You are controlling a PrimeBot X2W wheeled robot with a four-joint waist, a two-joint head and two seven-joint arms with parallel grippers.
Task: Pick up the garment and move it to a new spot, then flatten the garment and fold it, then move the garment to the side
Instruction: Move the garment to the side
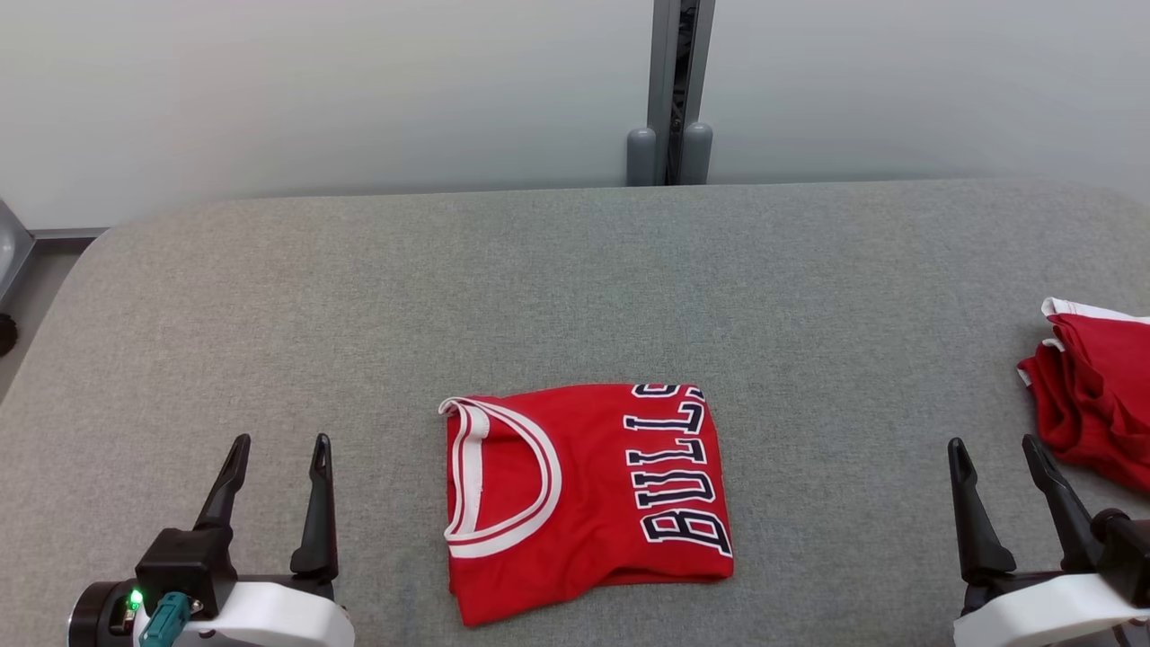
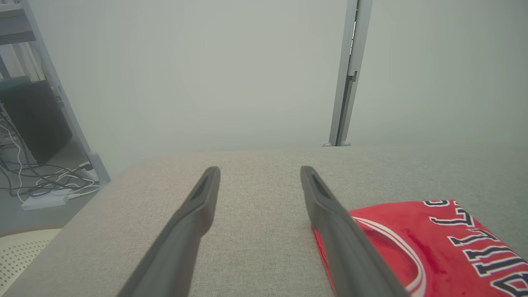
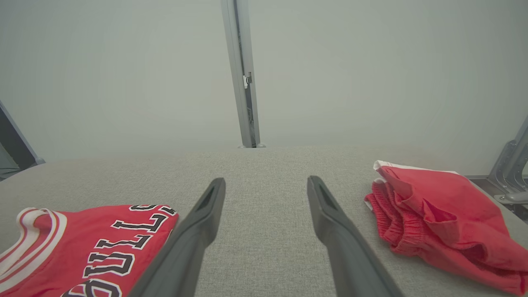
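Seemingly past folding, with the garment (image 1: 588, 499) lying squared at six o'clock on the table (image 1: 575, 270) between left gripper (image 1: 280, 442) and right gripper (image 1: 994, 443), both spread wide and empty; next, pinching an edge, sliding sideways.

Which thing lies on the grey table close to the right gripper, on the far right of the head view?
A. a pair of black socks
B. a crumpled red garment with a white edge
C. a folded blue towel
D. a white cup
B: a crumpled red garment with a white edge lies just beyond the open right gripper, apart from the folded jersey at the middle of the table.
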